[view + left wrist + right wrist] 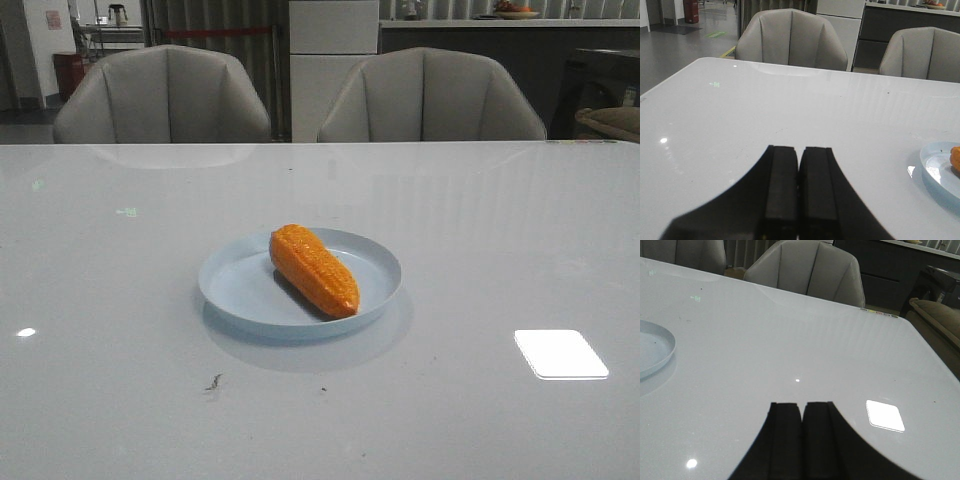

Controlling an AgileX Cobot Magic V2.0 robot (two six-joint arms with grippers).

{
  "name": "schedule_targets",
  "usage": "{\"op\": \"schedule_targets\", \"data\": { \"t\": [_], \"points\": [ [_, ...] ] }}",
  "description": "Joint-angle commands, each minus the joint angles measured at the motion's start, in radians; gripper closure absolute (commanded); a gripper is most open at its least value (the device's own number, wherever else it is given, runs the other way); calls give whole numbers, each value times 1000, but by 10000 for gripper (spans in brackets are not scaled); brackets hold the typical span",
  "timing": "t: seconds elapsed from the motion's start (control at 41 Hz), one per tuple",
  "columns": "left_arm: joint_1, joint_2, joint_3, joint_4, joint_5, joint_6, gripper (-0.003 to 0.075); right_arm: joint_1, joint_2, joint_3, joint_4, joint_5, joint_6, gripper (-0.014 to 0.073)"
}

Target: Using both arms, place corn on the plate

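Observation:
The orange corn (313,268) lies on the pale blue plate (240,282) in the middle of the table, tapered end toward the near right. In the left wrist view the plate's edge (935,165) and a bit of the corn (956,159) show at the side. In the right wrist view only the plate's rim (662,347) shows. My left gripper (800,152) is shut and empty, away from the plate. My right gripper (802,407) is shut and empty, also away from the plate. Neither gripper shows in the front view.
The white glossy table (480,230) has a flat white square (560,353) at the near right and small dark specks (214,382) near the front. Two grey chairs (165,95) (430,95) stand behind the far edge.

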Motion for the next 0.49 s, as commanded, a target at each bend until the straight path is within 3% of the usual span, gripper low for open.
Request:
{"op": "schedule_targets", "data": {
  "t": [0.0, 0.463],
  "points": [
    [-4, -10, 3, -12, -80, -5, 631, -2, -49, -15, 5, -27, 1, 557],
    [-4, -10, 3, -12, -80, -5, 631, 1, -47, -15, 5, -16, 1, 557]
  ]
}}
